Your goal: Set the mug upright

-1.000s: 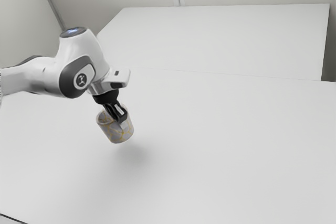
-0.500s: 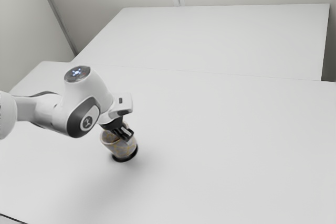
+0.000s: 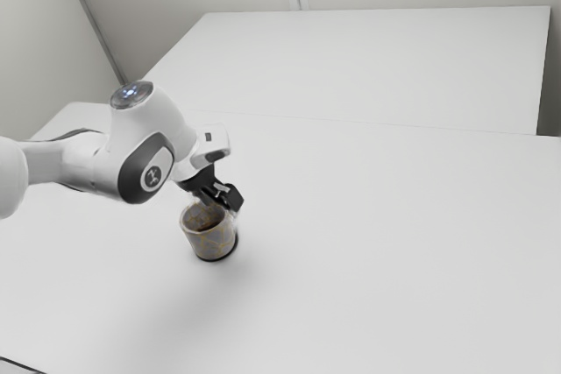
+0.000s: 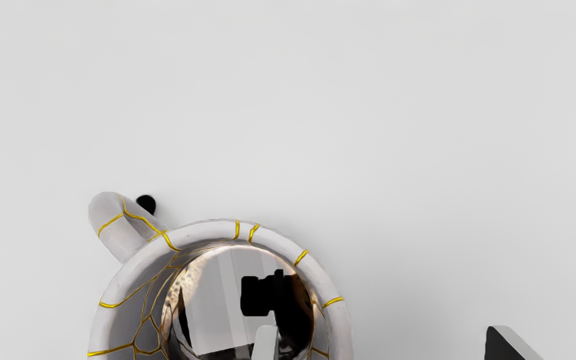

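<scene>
mug [image 3: 210, 241] stands upright on the desk [image 3: 377, 234], open end up, handle [image 4: 110, 225] sticking out sideways. my claw [image 3: 228, 201] is at its rim [image 4: 218, 231], wide open, gripping nothing: 1 finger [image 4: 267, 345] over the mug's inside, 1 outside, apart from the wall.

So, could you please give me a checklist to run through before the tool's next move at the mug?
1. Mug upright: ok, its mouth faces up.
2. Mug's base down on the table: ok.
3. Tool open: ok, its fingers stand wide apart.
4. Both fingers outside the mug's outline in the wrist view: not ok, one finger overlaps the mouth.
5. No finger touching the mug's wall: cannot tell.
6. Handle away from the fingers: ok.
</scene>
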